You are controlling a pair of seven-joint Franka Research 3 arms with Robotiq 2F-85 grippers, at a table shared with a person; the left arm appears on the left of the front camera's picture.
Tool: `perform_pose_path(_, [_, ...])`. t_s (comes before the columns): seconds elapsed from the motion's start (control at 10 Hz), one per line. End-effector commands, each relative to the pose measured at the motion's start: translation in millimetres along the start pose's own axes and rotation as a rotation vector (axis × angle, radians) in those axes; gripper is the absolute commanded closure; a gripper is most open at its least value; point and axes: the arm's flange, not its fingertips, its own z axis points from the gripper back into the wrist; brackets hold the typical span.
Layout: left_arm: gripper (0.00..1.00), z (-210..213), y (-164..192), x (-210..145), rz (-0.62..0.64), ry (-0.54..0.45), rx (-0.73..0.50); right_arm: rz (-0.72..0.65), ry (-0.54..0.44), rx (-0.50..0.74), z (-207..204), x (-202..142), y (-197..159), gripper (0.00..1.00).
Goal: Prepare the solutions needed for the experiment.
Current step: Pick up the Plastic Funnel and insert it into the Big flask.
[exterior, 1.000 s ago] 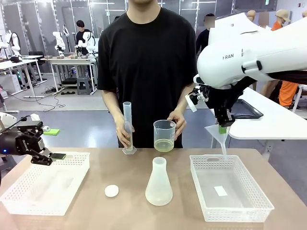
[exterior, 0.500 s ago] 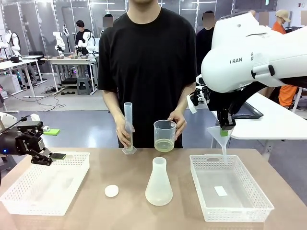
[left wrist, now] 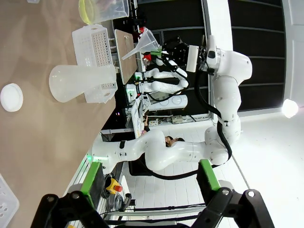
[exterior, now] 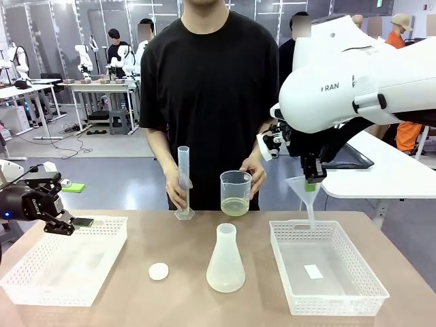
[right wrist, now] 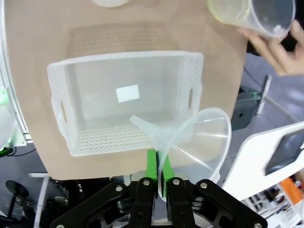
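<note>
Tabletop (exterior: 184, 246) below, right hand (exterior: 310, 182) tight on funnel (exterior: 298, 186).

centre of table (exterior: 184, 238): translucent plastic conical flask (exterior: 225, 267) | left beside: small white round cap (exterior: 158, 271) | behind: clear plastic beaker (exterior: 235, 182) holding yellowish solutions (exterior: 234, 206) | ends: white perforated plastic basket (exterior: 27, 291) left, second basket (exterior: 335, 306) right, clear plastic funnel (exterior: 302, 185) over its far rim

The counter (exterior: 136, 293) is smooth, matt tan. On it the flask (exterior: 225, 262) is frosted, translucent plastic. The left basket (exterior: 27, 289) and right basket (exterior: 334, 304) flanking the flask are white perforated plastic, slightly glossy. Behind the flask, the beaker (exterior: 235, 182) is clear plastic, its solution (exterior: 234, 206) watery, pale yellow-green. Right of the flask, the funnel (exterior: 296, 185) is thin clear plastic; left of it, the cap (exterior: 159, 271) is matt white.
</note>
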Motion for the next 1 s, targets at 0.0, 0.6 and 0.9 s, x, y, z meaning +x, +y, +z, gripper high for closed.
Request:
perform_pose_path(0.0, [0.00,-0.5,-2.0,0.0,0.005,0.001,-0.001,0.043,0.007,-0.107,10.8,35.5,0.6,0.96])
perform_pose_path(0.6, [0.00,-0.5,-2.0,0.0,0.005,0.001,-0.001,0.234,-0.079,-0.315,60.0,111.7,23.1,0.96])
perform_pose_path(0.9, [0.00,-0.5,-2.0,0.0,0.005,0.001,-0.001,0.269,-0.139,-0.343,67.5,130.0,38.4,0.96])
